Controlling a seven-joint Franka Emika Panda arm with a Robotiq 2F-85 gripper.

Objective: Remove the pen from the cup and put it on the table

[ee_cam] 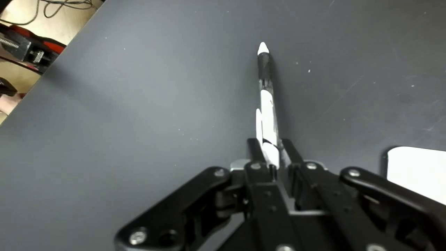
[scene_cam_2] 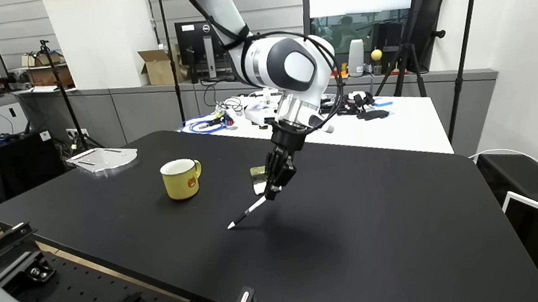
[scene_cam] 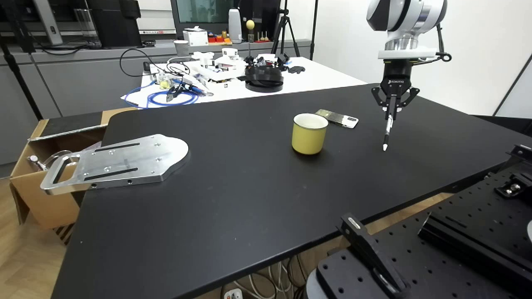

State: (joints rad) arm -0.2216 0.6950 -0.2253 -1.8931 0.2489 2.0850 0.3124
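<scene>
Pinching pen [ee_cam: 268,113] by one end between fingers [ee_cam: 255,151] pressed tight on it; holding it aslant, with white tip [ee_cam: 263,48] lowest, over table [scene_cam: 232,207], between edge beside perforated plate [scene_cam: 469,211] and edge beside white worktop [scene_cam_2: 412,131]. Unable to tell whether touching. Probably gripped at end to leave tip free for setting down first; out of cup [scene_cam: 309,137], well apart, likely to gain laying room. Able to make out clip [ee_cam: 258,122] only in wrist view; cup's handle [scene_cam_2: 199,168] and print [scene_cam_2: 192,182], only in an exterior view.

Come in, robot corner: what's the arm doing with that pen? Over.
Gripper shut on the pen. Pen out of the cup, lower end near the table; contact unclear. Flat oblong object nearby, not beneath the pen.
</scene>
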